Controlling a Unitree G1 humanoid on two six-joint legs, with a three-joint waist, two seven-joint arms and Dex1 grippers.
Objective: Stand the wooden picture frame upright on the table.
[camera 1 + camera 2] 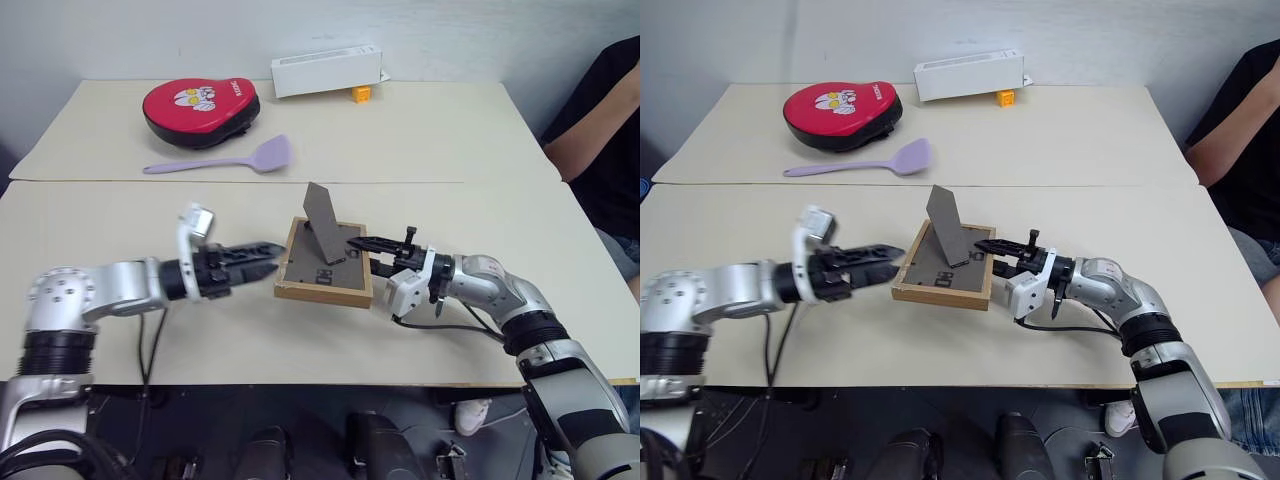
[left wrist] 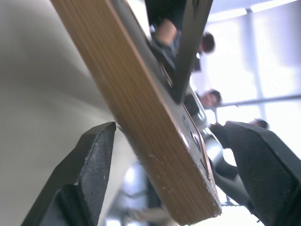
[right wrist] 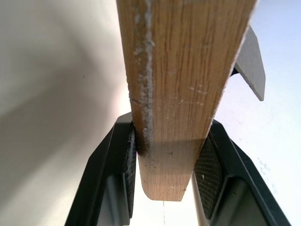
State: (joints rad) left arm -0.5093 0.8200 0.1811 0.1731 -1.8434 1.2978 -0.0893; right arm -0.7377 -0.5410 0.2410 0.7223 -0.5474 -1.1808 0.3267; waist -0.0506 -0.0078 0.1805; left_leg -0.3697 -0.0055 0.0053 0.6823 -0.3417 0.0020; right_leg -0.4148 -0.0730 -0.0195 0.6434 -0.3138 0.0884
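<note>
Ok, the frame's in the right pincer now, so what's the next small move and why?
Probably tip the frame up with the right pincer, which clamps its edge. It is held picture-down above the table with the stand already unfolded, and the left pincer is open beside it.

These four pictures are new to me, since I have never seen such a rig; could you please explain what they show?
A two-armed robot is working at a table. The two wide pictures come from the two eyes of a camera on its head, looking down over its arms. The two close-ups come from cameras on its wrists, looking along the fingers.

The wooden picture frame is held face down above the table, its fold-out stand sticking up. The right gripper is shut on one edge of the frame. The left gripper stands open around the opposite edge.

Farther back lie a red pad, a purple spatula, a white box and a small orange block. A person's arm shows at the right.
</note>
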